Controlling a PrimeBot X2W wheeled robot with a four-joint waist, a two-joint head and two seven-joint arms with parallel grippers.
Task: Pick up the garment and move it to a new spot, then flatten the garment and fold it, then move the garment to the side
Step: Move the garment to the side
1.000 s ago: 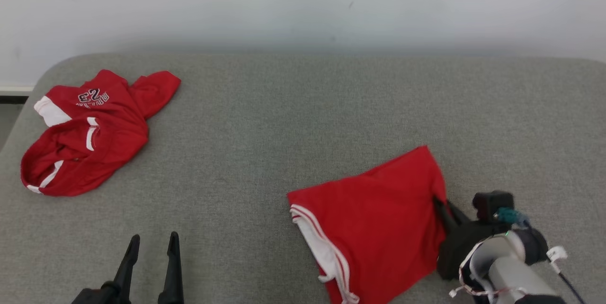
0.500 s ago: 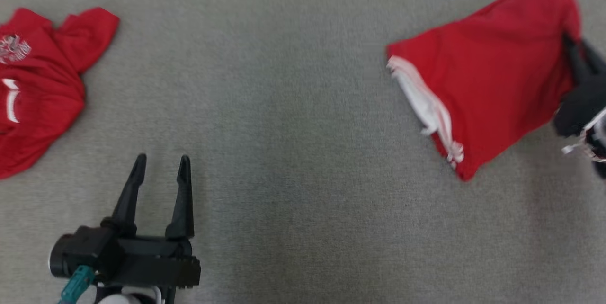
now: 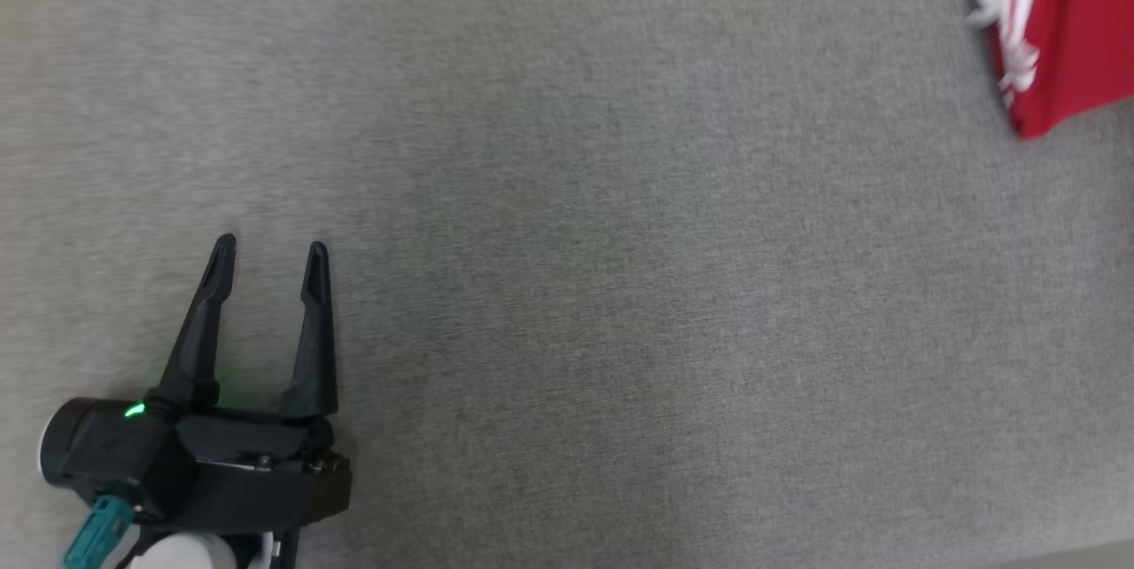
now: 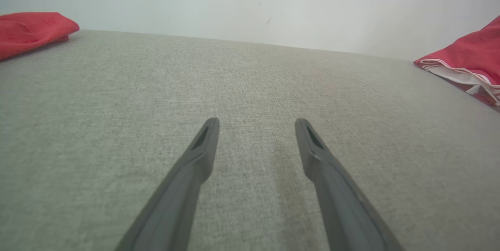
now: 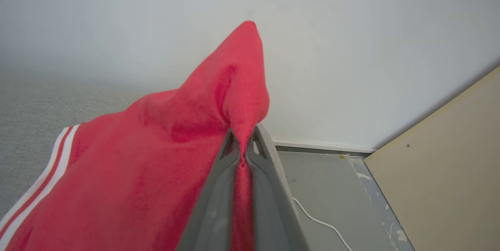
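The garment (image 3: 1067,28) is a folded red piece with white stripes along one edge, lying at the top right corner of the head view on the grey padded table (image 3: 620,241). In the right wrist view my right gripper (image 5: 242,143) is shut on a raised corner of the garment (image 5: 136,173), which peaks above the fingertips. My left gripper (image 3: 266,245) rests low at the left, open, nothing between its fingers. From the left wrist view the left gripper (image 4: 256,124) points across bare table, with the garment (image 4: 468,59) far to its right.
A second red garment (image 4: 31,30) lies at the far left of the table. A white wall (image 4: 250,0) stands behind. Past the table's right end are grey floor (image 5: 324,188), a white cable (image 5: 320,221) and a beige board (image 5: 441,157).
The head camera has swung down, so the whole picture shifted: the other red garment and the right arm have left it. Both grippers have moved, the left still open, the right still shut.
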